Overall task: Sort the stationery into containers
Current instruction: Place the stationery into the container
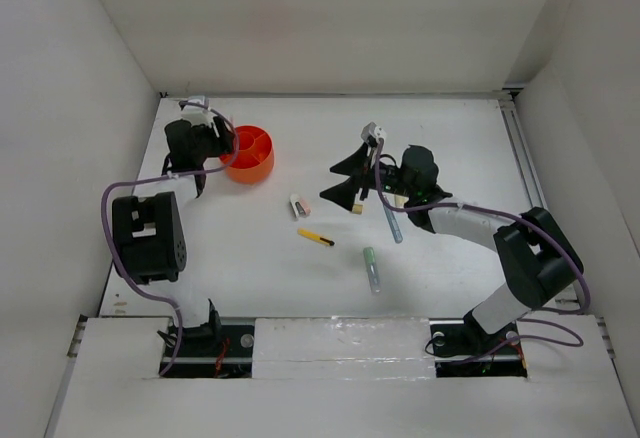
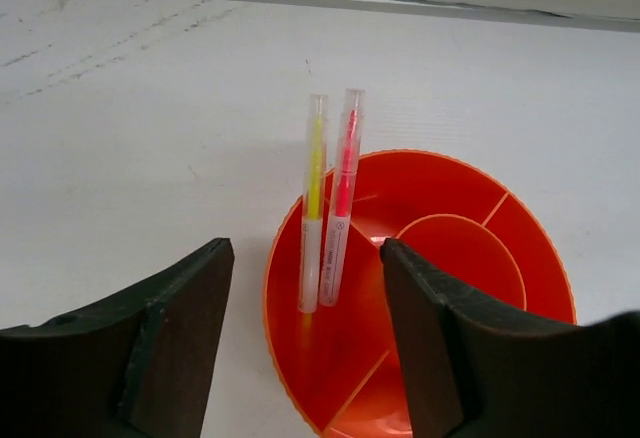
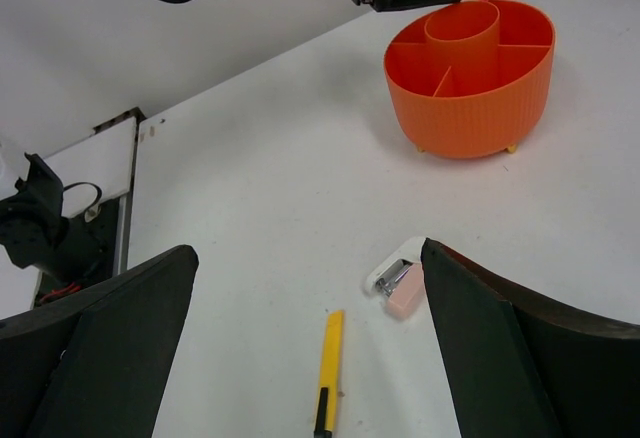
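Note:
The orange cup (image 1: 250, 156) stands at the back left, with inner dividers. In the left wrist view a pale yellow pen (image 2: 313, 220) and a pink pen (image 2: 342, 208) lean side by side in one compartment of the cup (image 2: 440, 258). My left gripper (image 2: 305, 348) is open and empty, just above the cup's rim (image 1: 216, 140). My right gripper (image 1: 345, 180) is open and empty over mid-table (image 3: 310, 358). A yellow-black pen (image 3: 328, 383) and a small white and pink piece (image 3: 397, 283) lie below it. The cup (image 3: 470, 68) shows beyond.
A grey-blue pen (image 1: 391, 220) and a pale green pen (image 1: 372, 269) lie on the table right of the yellow-black pen (image 1: 316, 238). A small tan eraser (image 1: 357, 210) lies by the right gripper. White walls close in the table at the back and on both sides.

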Tool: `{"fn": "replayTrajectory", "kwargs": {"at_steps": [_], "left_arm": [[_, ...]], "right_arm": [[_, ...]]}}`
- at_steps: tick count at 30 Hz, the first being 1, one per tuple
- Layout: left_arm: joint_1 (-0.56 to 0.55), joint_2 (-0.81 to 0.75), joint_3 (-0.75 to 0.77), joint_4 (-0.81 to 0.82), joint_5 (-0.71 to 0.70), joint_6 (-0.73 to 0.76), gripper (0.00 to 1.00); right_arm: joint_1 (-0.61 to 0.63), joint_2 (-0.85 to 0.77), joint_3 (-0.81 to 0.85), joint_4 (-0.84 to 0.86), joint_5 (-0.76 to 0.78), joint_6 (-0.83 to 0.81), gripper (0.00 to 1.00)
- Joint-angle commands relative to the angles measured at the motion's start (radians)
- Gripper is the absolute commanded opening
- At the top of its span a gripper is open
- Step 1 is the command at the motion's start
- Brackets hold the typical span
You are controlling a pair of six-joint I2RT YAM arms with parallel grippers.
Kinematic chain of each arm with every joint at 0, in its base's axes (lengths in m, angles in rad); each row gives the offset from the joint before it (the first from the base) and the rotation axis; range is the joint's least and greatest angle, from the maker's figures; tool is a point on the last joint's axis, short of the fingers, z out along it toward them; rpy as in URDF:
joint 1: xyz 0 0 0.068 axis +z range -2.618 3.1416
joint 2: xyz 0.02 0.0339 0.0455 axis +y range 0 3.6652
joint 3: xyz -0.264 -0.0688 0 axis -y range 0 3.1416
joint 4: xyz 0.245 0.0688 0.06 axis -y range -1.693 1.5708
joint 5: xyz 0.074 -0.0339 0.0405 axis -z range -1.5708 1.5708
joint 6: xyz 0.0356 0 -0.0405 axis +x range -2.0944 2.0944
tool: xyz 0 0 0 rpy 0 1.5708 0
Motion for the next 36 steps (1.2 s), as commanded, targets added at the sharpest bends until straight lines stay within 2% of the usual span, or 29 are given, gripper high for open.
{"fn": "replayTrajectory", "kwargs": {"at_steps": [1,6,7,9,11,12,14,15,18,21,25,29,33,36], "left_arm": [[-0.010,-0.081,-0.022,0.028,-0.047,0.011,0.58],[-0.020,-0.187,-0.022,0.019,-0.135,-0.009,0.78],[-0.020,-0.207,0.009,0.007,-0.153,-0.018,1.00],[-0.020,-0.251,0.067,-0.095,-0.230,-0.031,1.00],[-0.020,-0.264,0.194,-0.189,-0.295,-0.058,1.00],[-0.020,-0.264,0.245,-0.243,-0.378,-0.096,1.00],[-0.020,-0.264,0.372,-0.389,-0.456,-0.136,1.00],[-0.020,-0.264,0.408,-0.432,-0.530,-0.165,1.00],[-0.020,-0.290,0.517,-0.597,-0.584,-0.288,1.00],[-0.020,-0.330,0.543,-0.611,-0.508,-0.325,1.00],[-0.020,-0.454,0.463,-0.535,-0.336,-0.335,1.00],[-0.020,-0.520,0.420,-0.504,-0.278,-0.417,1.00],[-0.020,-0.499,0.463,-0.607,-0.250,-0.492,1.00],[-0.020,-0.408,0.532,-0.748,-0.176,-0.532,1.00]], "right_arm": [[-0.004,-0.024,0.012,0.053,-0.009,-0.004,1.00],[0.005,-0.034,0.022,-0.039,0.061,-0.063,1.00],[0.005,-0.043,0.035,-0.068,0.086,-0.080,1.00],[0.029,-0.058,0.061,-0.218,0.206,-0.161,1.00],[0.055,-0.083,0.125,-0.405,0.320,-0.262,1.00],[0.068,-0.083,0.147,-0.450,0.371,-0.289,1.00],[0.091,-0.083,0.171,-0.493,0.471,-0.315,1.00],[0.091,-0.083,0.171,-0.503,0.488,-0.315,1.00],[0.091,-0.069,0.185,-0.521,0.508,-0.326,1.00],[0.091,-0.035,0.231,-0.568,0.508,-0.346,1.00],[0.102,-0.023,0.253,-0.619,0.517,-0.372,1.00],[0.125,-0.023,0.242,-0.686,0.548,-0.390,1.00],[0.161,-0.063,0.262,-0.803,0.789,-0.366,1.00],[0.161,-0.093,0.251,-0.842,0.804,-0.375,1.00]]}}
